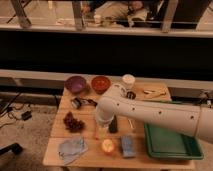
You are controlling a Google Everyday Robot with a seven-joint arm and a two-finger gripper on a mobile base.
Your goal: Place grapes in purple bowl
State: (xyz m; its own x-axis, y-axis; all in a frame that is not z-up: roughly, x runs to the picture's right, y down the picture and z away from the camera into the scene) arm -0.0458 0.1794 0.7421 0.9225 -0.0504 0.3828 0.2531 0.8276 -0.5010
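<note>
The grapes [73, 122] are a dark maroon bumpy cluster lying on the left part of the wooden table [150, 164]. The purple bowl [76, 84] stands at the table's back left, beside an orange-red bowl [101, 83]. My white arm reaches in from the right across the table's middle. The gripper [102, 129] hangs at the arm's end, to the right of the grapes and apart from them. It covers part of a red-orange carrot-like vegetable [95, 134]. Nothing shows in the gripper.
A green tray [167, 144] sits at the front right. A white cup [128, 80] and wooden utensils [152, 92] are at the back. A black item [113, 125], blue sponge [127, 146], orange fruit [108, 146], grey cloth [72, 148] and a small tool [77, 103] lie around.
</note>
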